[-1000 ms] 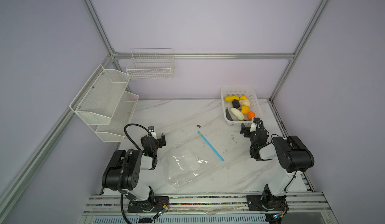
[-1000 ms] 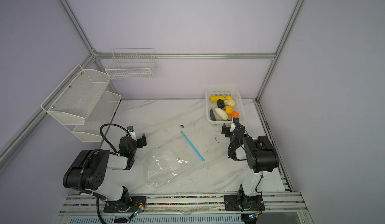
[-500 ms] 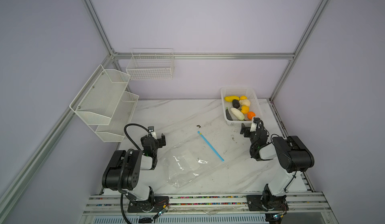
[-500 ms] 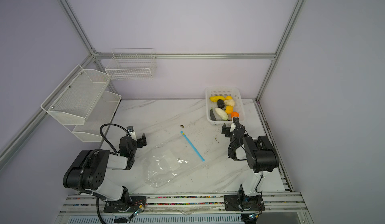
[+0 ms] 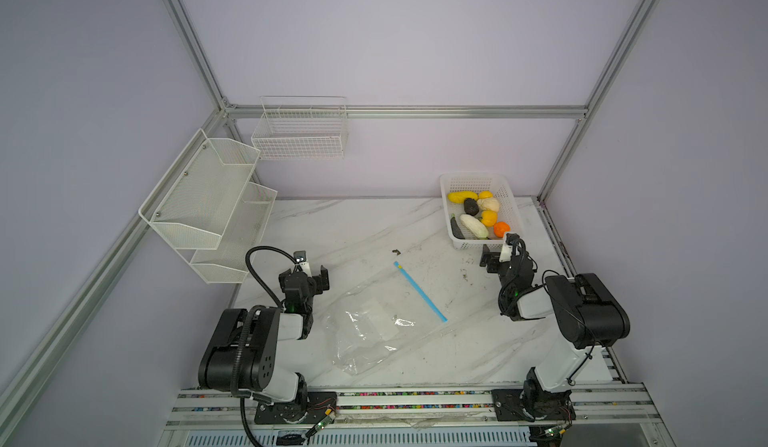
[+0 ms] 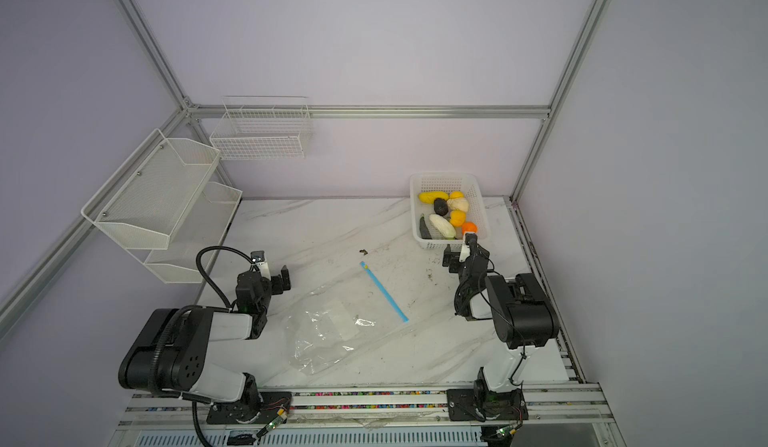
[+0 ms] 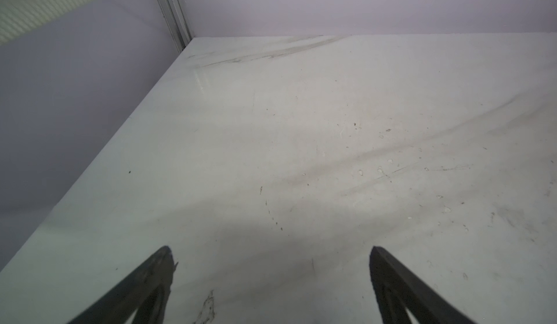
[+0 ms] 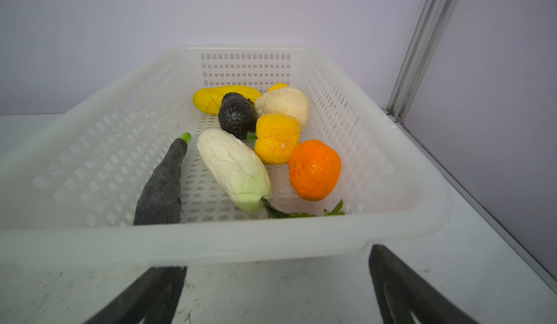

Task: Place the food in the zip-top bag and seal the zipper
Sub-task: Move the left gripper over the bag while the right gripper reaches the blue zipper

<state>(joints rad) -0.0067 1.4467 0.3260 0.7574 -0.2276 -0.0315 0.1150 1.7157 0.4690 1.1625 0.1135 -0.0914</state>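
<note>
Both of my grippers are standing wide open and holding nothing. Reading the marble table (image 5: 353,233) as a clock face in both top views, my left gripper (image 5: 306,276) is hovering low near 9 o'clock. In its wrist view the two dark fingers (image 7: 144,286) are framing only bare tabletop.

My right gripper (image 5: 500,253) is sitting near 2 o'clock, jaws spread, just before the near rim of the white perforated basket (image 5: 473,176). Whether a fingertip is touching that rim I cannot tell.

All the food is lying inside the basket. The right wrist view is showing:
- a round orange piece (image 8: 315,170)
- a lumpy yellow piece (image 8: 277,138)
- a long white piece (image 8: 233,168)
- a cream piece (image 8: 284,104)
- a long yellow piece (image 8: 217,98)
- a dark round piece (image 8: 236,114)
- a long dark piece (image 8: 162,187) leaning along one wall

The clear zip-top bag (image 5: 365,337) is lying flat and crinkled toward 6 o'clock of centre, between my arms and well apart from the basket. Its light-blue zipper (image 5: 419,292) is running diagonally from 11 o'clock down to 5 o'clock, with the yellow slider (image 5: 397,264) at the 11 o'clock end. Whether the mouth is open I cannot tell.
</note>
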